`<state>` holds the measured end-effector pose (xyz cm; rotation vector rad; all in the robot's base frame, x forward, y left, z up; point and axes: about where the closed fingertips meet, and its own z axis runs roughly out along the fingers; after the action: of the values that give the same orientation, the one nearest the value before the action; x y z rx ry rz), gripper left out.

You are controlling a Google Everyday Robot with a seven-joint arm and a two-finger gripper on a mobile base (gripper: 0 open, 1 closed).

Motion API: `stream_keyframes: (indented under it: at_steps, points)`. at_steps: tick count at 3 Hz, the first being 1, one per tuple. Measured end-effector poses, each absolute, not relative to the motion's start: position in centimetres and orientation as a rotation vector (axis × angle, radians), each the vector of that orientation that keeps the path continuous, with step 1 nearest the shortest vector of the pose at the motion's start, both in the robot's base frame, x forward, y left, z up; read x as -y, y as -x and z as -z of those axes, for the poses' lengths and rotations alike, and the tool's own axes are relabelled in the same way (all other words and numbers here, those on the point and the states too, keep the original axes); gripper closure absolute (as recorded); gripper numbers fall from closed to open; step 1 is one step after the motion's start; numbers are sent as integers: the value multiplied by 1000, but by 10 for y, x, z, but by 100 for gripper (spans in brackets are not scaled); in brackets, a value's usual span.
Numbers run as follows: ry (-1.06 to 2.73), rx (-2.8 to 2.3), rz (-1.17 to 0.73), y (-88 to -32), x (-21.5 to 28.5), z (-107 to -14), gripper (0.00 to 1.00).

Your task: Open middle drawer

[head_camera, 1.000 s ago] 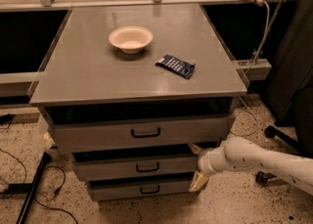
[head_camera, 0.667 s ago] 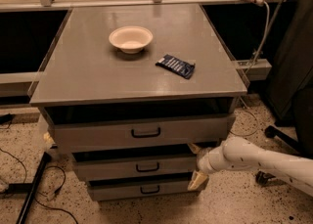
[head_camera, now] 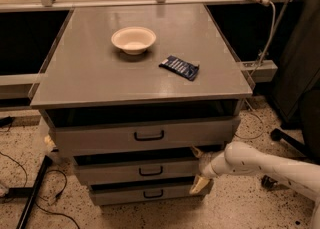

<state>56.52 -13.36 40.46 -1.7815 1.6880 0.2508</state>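
Note:
The middle drawer (head_camera: 125, 170) is the second of three grey drawers in the cabinet, with a small black bar handle (head_camera: 150, 171). Its front stands slightly out from the cabinet, with a dark gap above it. My gripper (head_camera: 198, 169) comes in from the right on a white arm (head_camera: 260, 165) and sits at the drawer's right end. Its fingers are spread apart, one pale fingertip (head_camera: 196, 151) above the drawer front and one (head_camera: 199, 185) below it. The handle is well to the left of the gripper.
The taller top drawer (head_camera: 100, 137) and the small bottom drawer (head_camera: 120, 194) sit above and below. On the grey top (head_camera: 90, 78) lie a white bowl (head_camera: 133, 39) and a blue packet (head_camera: 179, 67). A chair base (head_camera: 287, 138) is at the right, and cables (head_camera: 30, 193) lie on the left floor.

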Motion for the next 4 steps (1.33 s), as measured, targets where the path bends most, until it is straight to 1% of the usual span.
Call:
stream_keyframes:
  at_steps: [1,2,4]
  points:
    - [1782,-1688,-251,-565,134,-405,18]
    - [1782,-1688,-251,-565,134,-405,43]
    - [1780,-1688,-251,-565,134,-416,89]
